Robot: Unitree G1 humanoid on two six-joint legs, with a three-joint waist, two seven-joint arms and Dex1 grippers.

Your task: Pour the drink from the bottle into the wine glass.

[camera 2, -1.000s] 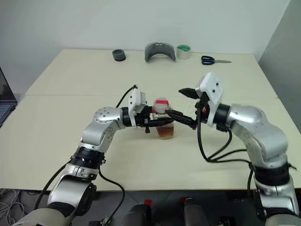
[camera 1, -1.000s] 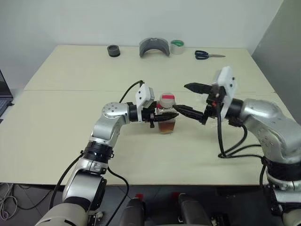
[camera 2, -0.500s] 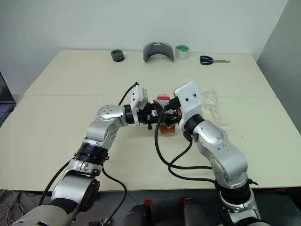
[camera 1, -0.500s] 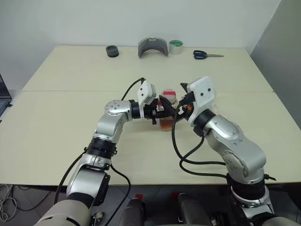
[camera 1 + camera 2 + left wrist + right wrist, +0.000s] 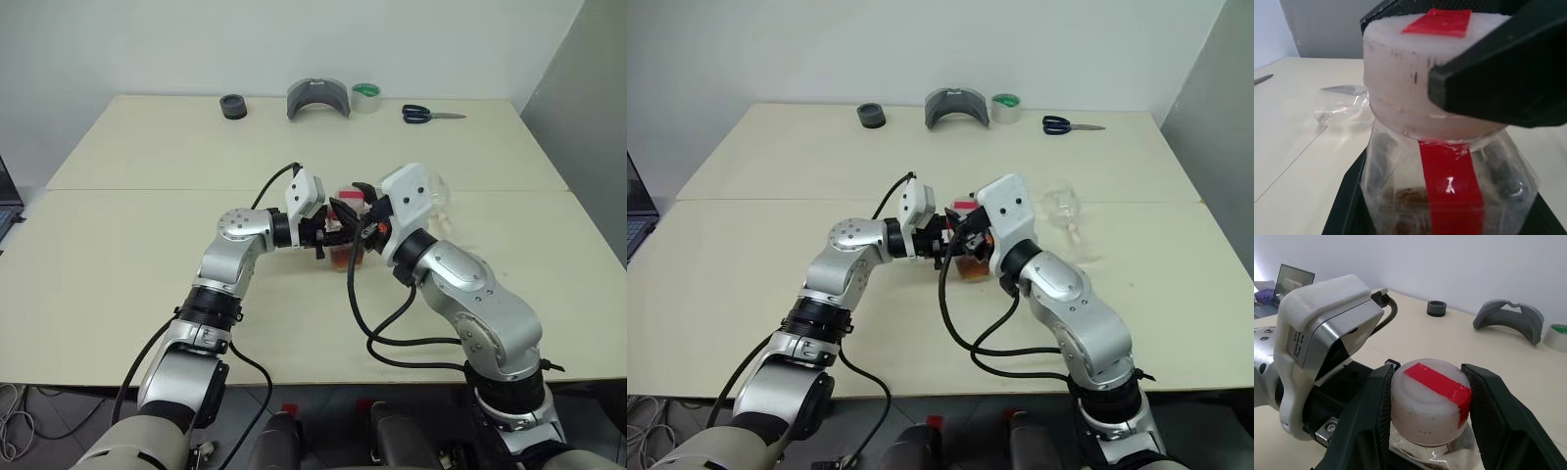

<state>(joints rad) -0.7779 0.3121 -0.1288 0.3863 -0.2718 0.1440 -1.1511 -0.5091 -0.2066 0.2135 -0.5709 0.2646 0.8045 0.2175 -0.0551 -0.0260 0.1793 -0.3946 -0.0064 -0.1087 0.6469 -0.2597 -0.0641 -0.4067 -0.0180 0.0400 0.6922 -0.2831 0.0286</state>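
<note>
The clear bottle is held up over the table's middle with its red-and-white cap on. The amber drink fills its lower part. My left gripper reaches in level from the left and is shut on the bottle's body. My right gripper comes from the right, and its black fingers press on both sides of the cap. The wine glass is on the table just right of my right wrist, apart from both grippers; it lies on its side.
Along the table's far edge lie a black roll, a grey curved holder, a tape roll and scissors. A laptop edge shows at far left. A seam crosses the table behind the bottle.
My right arm swung left to the bottle and its wide-open fingers closed onto the cap. The left gripper and the bottle stayed put.
</note>
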